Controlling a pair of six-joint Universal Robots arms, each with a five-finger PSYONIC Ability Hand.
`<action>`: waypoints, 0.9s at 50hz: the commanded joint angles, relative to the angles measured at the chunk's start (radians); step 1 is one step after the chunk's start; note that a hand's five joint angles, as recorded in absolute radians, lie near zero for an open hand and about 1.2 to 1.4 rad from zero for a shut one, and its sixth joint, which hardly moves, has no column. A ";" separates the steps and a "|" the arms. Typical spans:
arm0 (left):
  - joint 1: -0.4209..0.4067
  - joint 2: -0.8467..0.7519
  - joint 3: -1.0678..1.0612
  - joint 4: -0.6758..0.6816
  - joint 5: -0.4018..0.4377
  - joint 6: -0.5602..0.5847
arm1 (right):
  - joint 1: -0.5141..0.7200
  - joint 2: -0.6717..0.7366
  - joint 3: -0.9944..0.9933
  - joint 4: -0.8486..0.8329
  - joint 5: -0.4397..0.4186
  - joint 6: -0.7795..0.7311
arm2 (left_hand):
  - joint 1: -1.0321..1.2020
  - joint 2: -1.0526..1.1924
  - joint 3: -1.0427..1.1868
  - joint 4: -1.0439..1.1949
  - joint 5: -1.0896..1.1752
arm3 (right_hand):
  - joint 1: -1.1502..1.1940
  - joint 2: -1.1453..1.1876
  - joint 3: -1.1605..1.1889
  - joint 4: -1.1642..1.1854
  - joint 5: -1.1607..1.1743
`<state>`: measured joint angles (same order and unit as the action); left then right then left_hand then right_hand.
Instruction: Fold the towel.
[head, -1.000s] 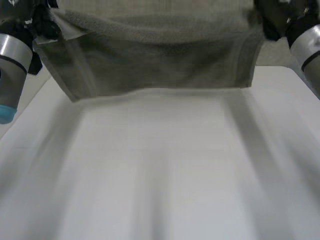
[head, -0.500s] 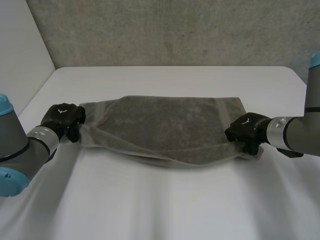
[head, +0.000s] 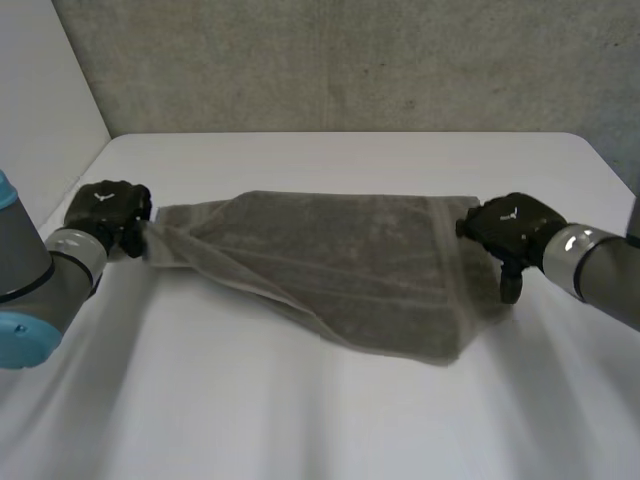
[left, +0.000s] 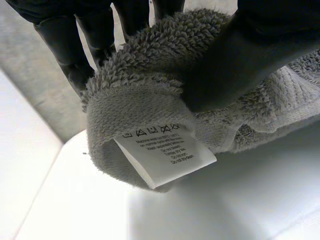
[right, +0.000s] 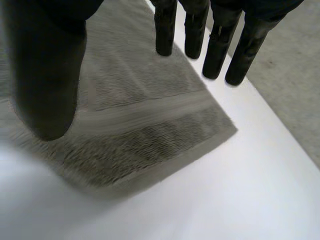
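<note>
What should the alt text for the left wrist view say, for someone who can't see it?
The robot's black left hand pinches a bunched end of the grey terry towel between thumb and fingers. A white care label printed with washing symbols hangs from the towel's hem, over the white table.

left hand (head: 106, 211): fingers (left: 62, 45) pinched shut | right hand (head: 514, 228): fingers (right: 216, 50) straight, spread
</note>
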<state>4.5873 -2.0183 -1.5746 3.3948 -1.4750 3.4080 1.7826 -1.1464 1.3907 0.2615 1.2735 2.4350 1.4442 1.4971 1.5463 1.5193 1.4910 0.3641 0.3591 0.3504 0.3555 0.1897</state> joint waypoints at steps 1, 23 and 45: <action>0.018 -0.031 0.031 0.017 -0.068 -0.001 | -0.054 -0.114 0.180 0.012 -0.078 -0.016 | -0.048 -0.101 -0.150 -0.123 -0.269 | 0.328 0.333 0.341 0.336 0.328; 0.007 -0.034 0.007 0.017 -0.068 -0.004 | -0.094 -0.061 0.315 0.136 -0.219 -0.100 | -0.048 -0.101 -0.150 -0.123 -0.269 | 0.496 0.501 0.510 0.505 0.496; 0.009 -0.026 -0.010 0.018 -0.064 -0.046 | 0.050 0.112 0.047 -0.090 -0.174 0.136 | -0.048 -0.101 -0.150 -0.123 -0.269 | 0.188 0.193 0.201 0.196 0.188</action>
<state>4.5979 -2.0468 -1.5831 3.4123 -1.5392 3.3652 1.7954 -1.0789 1.4978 0.2039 1.0608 2.5574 1.4443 1.4971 1.5465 1.5193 1.4910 0.6143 0.6385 0.6275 0.6157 0.4188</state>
